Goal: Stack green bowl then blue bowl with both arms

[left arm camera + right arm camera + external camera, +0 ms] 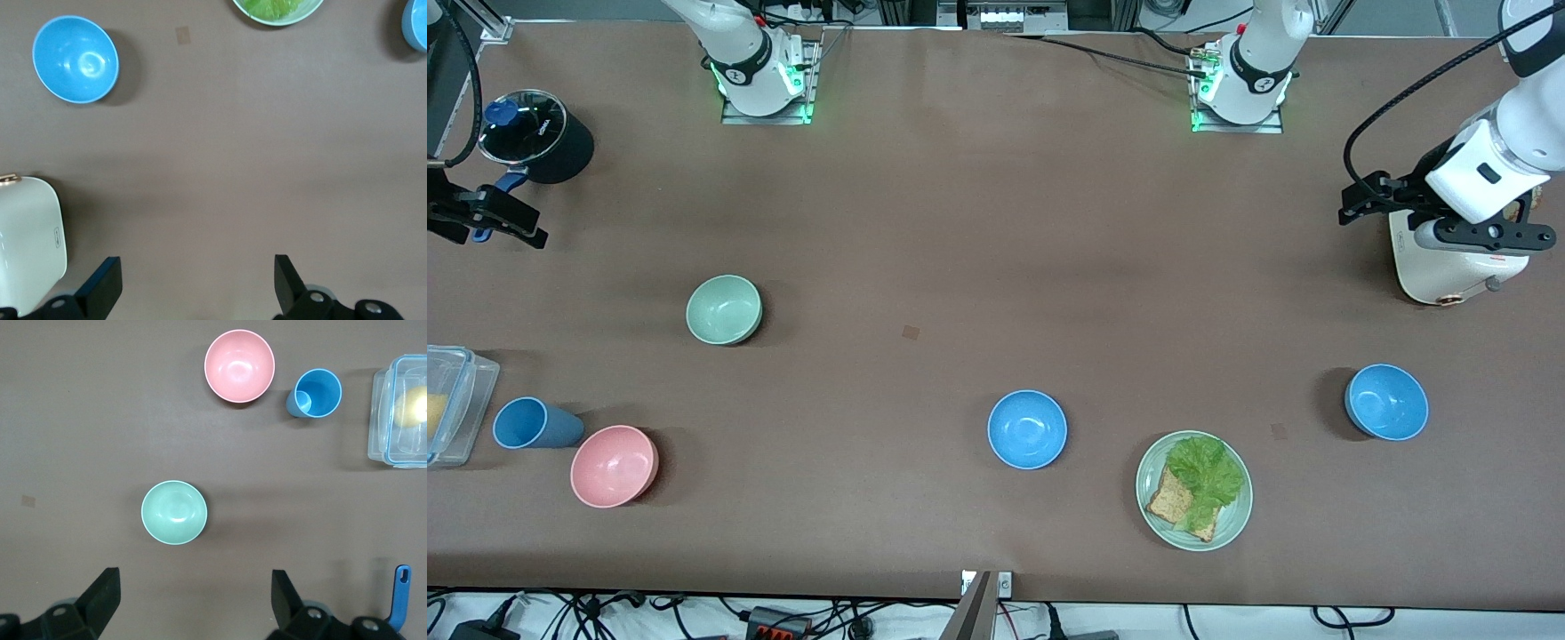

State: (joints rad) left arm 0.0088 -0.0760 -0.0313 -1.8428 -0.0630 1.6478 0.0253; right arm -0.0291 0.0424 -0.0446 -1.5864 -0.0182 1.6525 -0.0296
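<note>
The pale green bowl (724,308) sits upright and empty toward the right arm's end; it also shows in the right wrist view (174,512). One blue bowl (1027,429) sits mid-table near the front camera, a second blue bowl (1386,402) toward the left arm's end; both show in the left wrist view (75,59) (417,25). My right gripper (489,222) (195,572) hangs open and empty, high over the table's edge. My left gripper (1383,206) (197,259) hangs open and empty, high beside a white toaster.
A pink bowl (614,465), a blue cup (529,423) and a clear lidded box (449,404) stand near the green bowl. A green plate (1240,516) with lettuce and toast lies between the blue bowls. There is a white toaster (1432,276) and a black pot (551,147).
</note>
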